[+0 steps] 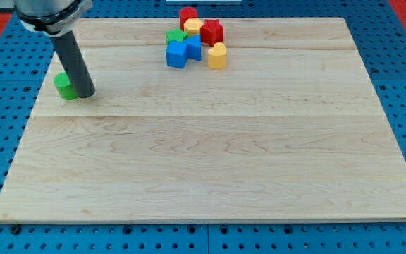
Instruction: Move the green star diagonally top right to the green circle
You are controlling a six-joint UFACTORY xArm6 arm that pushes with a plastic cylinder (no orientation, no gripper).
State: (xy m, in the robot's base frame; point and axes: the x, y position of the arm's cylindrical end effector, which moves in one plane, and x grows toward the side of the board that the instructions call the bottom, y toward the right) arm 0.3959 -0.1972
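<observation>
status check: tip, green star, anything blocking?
My tip at the view's left edge, against the green circle. Green star sits in the top cluster, wedged by a blue block and yellow block.

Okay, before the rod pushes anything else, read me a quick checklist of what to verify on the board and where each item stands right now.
1. Find my tip: ok, at the view's left, on the board.
2. Tip against a block: ok, beside the green block, on that block's right; actual contact cannot tell.
3. Which green block that is: the green circle, though the rod hides part of it.
4. Second green block found: ok, in the cluster at the view's top, by the blue blocks.
5. Greens diagonally adjacent: not ok, far apart.
6. Cluster crowding: not ok, red star and yellow block sit close.
</observation>
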